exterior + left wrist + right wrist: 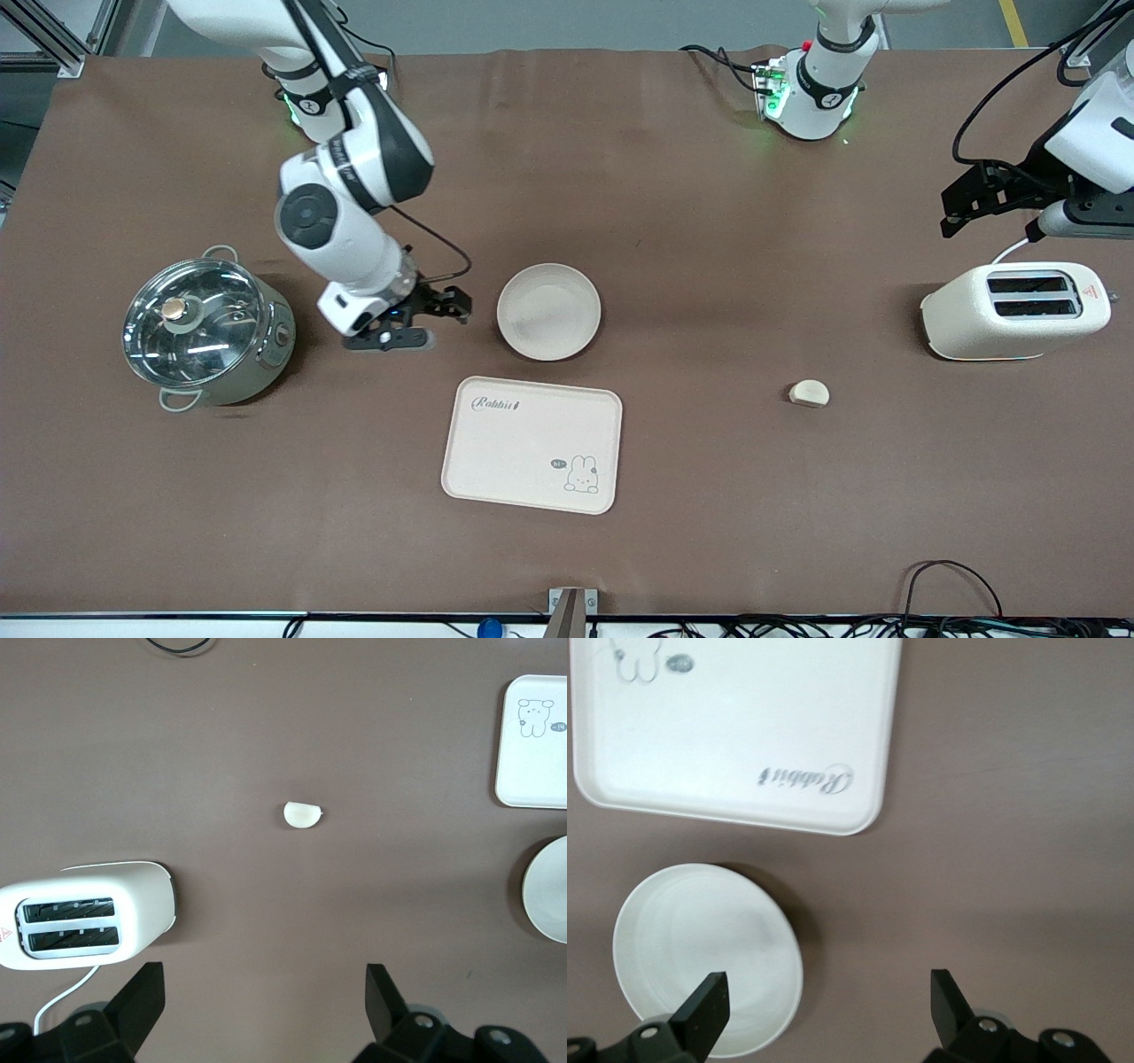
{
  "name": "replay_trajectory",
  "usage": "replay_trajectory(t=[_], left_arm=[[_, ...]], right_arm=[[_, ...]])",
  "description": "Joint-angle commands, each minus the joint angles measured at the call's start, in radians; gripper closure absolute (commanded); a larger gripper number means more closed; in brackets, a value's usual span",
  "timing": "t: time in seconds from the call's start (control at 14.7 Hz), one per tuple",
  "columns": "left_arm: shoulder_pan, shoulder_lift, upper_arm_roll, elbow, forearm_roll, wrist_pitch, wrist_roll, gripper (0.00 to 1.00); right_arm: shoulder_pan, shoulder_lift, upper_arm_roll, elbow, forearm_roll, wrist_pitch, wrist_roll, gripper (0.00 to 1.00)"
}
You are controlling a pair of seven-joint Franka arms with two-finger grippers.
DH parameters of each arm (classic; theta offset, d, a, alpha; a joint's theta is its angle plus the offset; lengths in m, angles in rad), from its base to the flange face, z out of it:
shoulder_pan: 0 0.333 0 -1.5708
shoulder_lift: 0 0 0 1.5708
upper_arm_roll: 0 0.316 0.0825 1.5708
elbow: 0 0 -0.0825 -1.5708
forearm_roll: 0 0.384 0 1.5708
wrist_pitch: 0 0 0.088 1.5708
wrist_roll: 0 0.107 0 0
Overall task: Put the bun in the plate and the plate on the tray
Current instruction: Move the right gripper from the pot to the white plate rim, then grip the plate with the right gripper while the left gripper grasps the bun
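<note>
Nothing done yet: bun [809,392] sits alone on the counter [709,221] near the toaster [1015,309], plate [548,311] empty beside the tray [532,443], just farther from the front camera. Right gripper [425,321] spread, beside the plate; left gripper [961,208] spread, empty, above the toaster end.

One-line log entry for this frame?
bun: on table | plate: empty, off tray | left gripper: open | right gripper: open, beside plate

plate [548,311] sitting just beside tray [532,444], farther from front camera | bun [809,392] lying nearer than toaster [1015,310], toward left arm's end
</note>
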Motion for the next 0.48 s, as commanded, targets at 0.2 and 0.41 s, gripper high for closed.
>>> replay_trajectory(t=[0.2,0.41], left_arm=[[0.026,0.183,-0.002,-0.022,0.019,0.037,0.023,0.00],[0.016,0.336,-0.010,-0.050,0.015,0.218,0.023,0.00]], right_arm=[[0.139,0.070,-0.007,-0.171,0.013,0.292,0.054,0.00],[0.172,0.129,-0.007,-0.181,0.013,0.379,0.062,0.00]])
